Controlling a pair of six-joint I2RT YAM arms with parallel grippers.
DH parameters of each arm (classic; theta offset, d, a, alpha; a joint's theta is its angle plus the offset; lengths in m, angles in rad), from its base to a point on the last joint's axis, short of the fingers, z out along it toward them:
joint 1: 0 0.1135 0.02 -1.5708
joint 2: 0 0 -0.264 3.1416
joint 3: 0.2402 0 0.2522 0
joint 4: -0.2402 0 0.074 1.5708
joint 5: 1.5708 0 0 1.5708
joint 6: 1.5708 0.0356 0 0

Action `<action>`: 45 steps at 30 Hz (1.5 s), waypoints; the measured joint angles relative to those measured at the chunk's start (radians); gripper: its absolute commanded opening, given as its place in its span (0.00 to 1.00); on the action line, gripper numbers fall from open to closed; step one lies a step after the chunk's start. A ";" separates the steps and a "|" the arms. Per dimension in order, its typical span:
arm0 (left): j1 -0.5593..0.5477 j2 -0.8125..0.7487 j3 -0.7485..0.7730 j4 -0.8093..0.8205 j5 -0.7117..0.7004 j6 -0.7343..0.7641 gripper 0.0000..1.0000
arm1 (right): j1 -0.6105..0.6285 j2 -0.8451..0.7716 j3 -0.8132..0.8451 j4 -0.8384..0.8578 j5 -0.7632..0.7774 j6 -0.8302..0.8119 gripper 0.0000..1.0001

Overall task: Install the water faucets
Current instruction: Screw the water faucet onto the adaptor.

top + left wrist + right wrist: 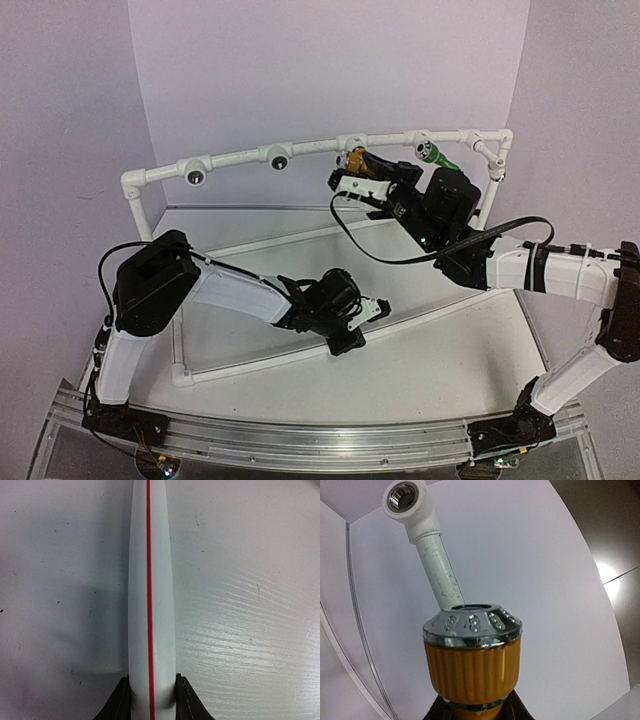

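Note:
The yellow-orange water faucet has a ribbed body and a silvery cap. My right gripper is shut on its lower part. In the top view this gripper holds the yellow faucet right at the top rail of the white pipe frame. The green water faucet sticks out of the rail further right. My left gripper is shut on a white pipe with a red stripe. From above, that left gripper sits on the frame's front pipe.
Two dark round sockets sit on the left part of the top rail. An elbow fitting with a metal-lined opening caps a pipe behind the yellow faucet. The right arm's black cable loops over the white board.

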 measured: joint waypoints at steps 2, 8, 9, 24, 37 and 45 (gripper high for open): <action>-0.001 0.000 0.003 -0.005 -0.002 0.001 0.00 | 0.000 0.000 0.000 0.002 0.001 0.014 0.00; -0.002 0.004 0.011 -0.015 -0.004 0.002 0.00 | 0.000 0.000 -0.002 0.010 0.005 0.057 0.00; -0.002 0.004 0.013 -0.018 -0.004 0.002 0.00 | 0.000 0.000 -0.004 0.013 0.006 0.064 0.00; -0.002 0.013 0.035 -0.043 -0.005 0.009 0.00 | 0.000 0.002 -0.038 0.083 0.024 0.128 0.00; -0.002 0.015 0.041 -0.051 -0.005 0.009 0.00 | 0.000 0.033 -0.057 0.174 0.044 0.158 0.00; -0.002 0.016 0.042 -0.052 -0.005 0.012 0.00 | 0.008 0.054 -0.057 0.216 0.072 0.184 0.00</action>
